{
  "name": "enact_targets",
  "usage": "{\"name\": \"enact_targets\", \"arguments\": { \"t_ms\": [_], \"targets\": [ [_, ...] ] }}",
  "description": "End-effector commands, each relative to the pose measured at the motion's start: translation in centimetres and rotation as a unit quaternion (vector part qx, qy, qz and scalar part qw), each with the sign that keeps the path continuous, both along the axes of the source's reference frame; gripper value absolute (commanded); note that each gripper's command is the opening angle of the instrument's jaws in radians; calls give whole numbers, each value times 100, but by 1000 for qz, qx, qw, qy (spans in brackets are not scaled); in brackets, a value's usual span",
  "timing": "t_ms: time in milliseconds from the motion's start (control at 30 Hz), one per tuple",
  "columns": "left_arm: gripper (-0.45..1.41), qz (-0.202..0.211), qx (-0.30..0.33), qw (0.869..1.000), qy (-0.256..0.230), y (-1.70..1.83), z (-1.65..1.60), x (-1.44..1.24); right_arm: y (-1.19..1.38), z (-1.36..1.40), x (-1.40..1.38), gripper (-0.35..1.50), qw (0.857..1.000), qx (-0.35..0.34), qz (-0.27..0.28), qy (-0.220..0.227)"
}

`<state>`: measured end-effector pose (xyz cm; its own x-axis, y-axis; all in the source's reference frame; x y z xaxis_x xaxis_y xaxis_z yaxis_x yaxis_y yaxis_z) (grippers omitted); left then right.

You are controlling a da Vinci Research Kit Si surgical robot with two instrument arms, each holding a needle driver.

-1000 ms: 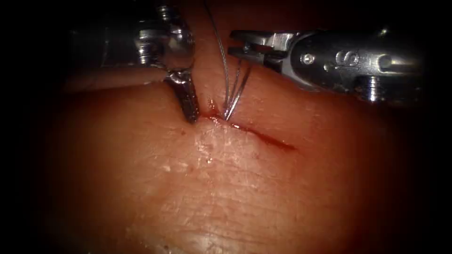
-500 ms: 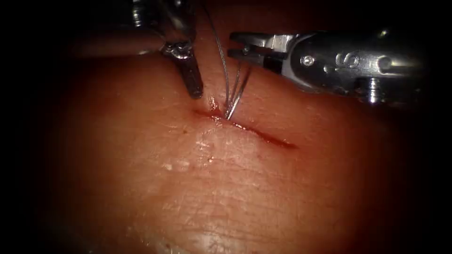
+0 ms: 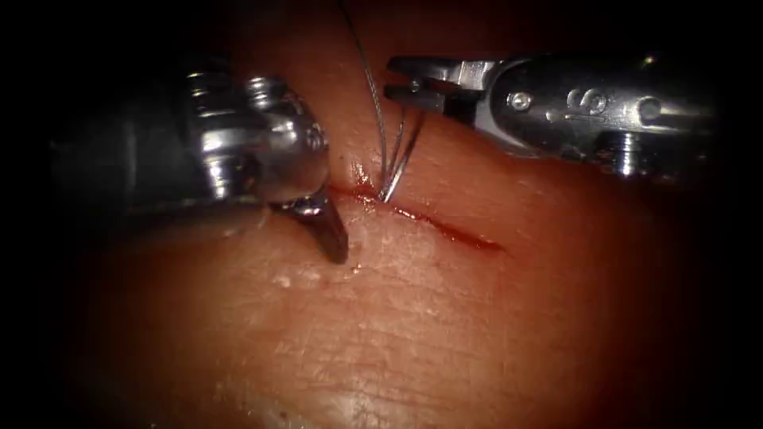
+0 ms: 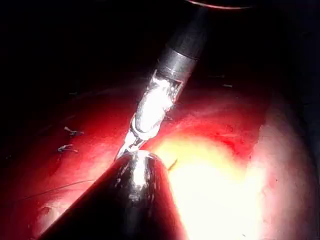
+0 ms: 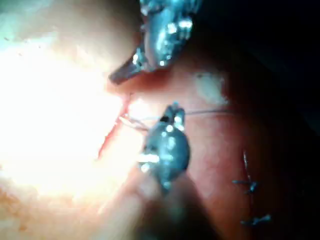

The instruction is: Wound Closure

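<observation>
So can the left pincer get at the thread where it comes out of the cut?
Probably yes. The left pincer, shut and empty, hovers over tissue left of the thread, which the right pincer holds above the cut; nothing lies between.

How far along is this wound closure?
Done: thin grey thread already passes through the pink tissue at the red cut's left end. In hand: its strands rise to the right arm's steel tool; the left arm's shut tool holds nothing. Needle's place: cannot tell. Left: the cut's right stretch lies unstitched.
</observation>
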<state>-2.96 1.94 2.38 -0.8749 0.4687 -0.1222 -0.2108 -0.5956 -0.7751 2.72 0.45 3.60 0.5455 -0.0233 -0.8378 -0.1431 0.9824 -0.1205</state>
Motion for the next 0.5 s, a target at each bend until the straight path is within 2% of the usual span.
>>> {"name": "enact_targets", "arguments": {
  "t_ms": [33,267,500],
  "targets": [
    [-6,-1,-2,1000,2,-1,6,-7,5,3,6,-35,1000,-2,5,0],
    [-6,1,7,1000,0,-31,23,-13,11,-1,2,-35,1000,0,23,-1],
    [-6,-5,13,1000,-9,-37,38,-16,14,-3,1,-35,1000,1,31,-2]
  ]
}}
